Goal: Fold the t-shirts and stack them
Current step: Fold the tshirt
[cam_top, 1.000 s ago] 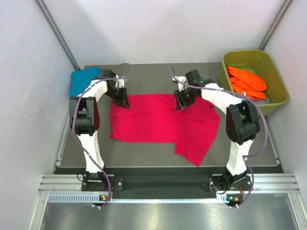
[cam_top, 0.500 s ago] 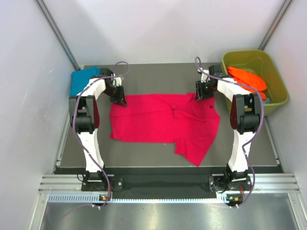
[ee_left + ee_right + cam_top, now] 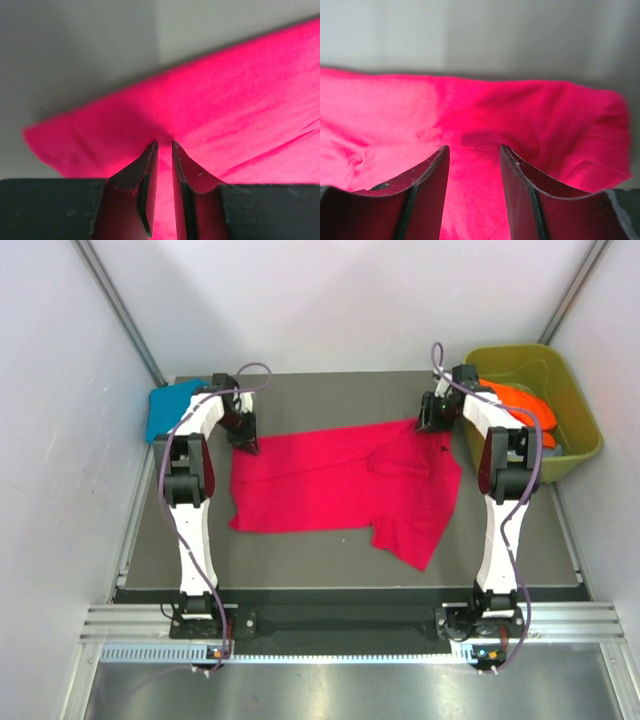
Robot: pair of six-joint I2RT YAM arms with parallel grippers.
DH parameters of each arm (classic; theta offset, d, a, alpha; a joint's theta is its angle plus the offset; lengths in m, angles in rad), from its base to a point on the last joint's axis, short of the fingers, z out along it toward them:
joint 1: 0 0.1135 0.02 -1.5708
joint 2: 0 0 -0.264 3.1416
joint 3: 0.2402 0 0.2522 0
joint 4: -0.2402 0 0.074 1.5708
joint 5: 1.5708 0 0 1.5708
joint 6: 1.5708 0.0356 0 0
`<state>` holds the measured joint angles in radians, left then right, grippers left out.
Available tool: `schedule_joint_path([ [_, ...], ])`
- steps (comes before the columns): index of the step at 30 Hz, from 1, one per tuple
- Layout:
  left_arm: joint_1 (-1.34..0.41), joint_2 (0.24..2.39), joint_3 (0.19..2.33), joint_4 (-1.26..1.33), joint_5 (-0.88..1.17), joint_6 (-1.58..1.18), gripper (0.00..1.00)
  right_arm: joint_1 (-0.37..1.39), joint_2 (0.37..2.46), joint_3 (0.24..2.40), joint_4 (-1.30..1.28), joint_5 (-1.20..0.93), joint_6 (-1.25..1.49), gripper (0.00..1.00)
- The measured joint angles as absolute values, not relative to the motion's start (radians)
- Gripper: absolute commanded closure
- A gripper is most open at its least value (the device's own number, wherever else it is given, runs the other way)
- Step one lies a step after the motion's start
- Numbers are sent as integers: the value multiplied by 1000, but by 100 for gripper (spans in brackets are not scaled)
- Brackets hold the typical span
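Both arms have moved back toward the far side of the table [image 3: 320, 398]. The right gripper [image 3: 432, 424] has gone the farthest. One second ago it was over the middle of the pink t-shirt [image 3: 320, 485]. Now it is at the far right corner of that shirt, close to the green tub [image 3: 520, 350]. The shirt's far right corner has gone along with it, so the far edge now slopes up to the right. The left gripper [image 3: 245, 443] has moved only a little and sits at the far left corner of the shirt.

The pink t-shirt lies spread out in the middle of the table, between the two arms. One part of it sticks out toward the near right side.

From the left wrist, the left gripper [image 3: 162, 147] rests almost closed on top of the pink t-shirt [image 3: 240, 90], with only a thin slit between its fingers [image 3: 145, 172].

From the right wrist, the right gripper [image 3: 472, 150] rests on top of the pink t-shirt [image 3: 520, 110] with its fingers [image 3: 430, 182], which stand wider apart with cloth beneath them.

A teal t-shirt [image 3: 168, 408] lies in the far left corner of the table. The orange t-shirts [image 3: 518, 408] sit bunched inside the green tub on the far right.
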<state>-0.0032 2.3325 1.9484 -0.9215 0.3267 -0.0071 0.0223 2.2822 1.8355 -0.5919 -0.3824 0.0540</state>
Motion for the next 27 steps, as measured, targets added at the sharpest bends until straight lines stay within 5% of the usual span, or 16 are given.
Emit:
schedule_joint_path([
  [15, -9, 2510, 2279, -942, 208, 65, 75, -12, 2447, 2101, -608, -427, 86, 49],
  [17, -10, 2512, 2286, -923, 184, 72, 70, -12, 2445, 2094, -604, -432, 86, 49],
  [19, -9, 2505, 2273, -886, 151, 76, 53, -12, 2439, 2081, -595, -437, 83, 48],
  [27, 5, 2323, 2029, -871, 95, 73, 50, -12, 2399, 2010, -564, -451, 79, 48],
])
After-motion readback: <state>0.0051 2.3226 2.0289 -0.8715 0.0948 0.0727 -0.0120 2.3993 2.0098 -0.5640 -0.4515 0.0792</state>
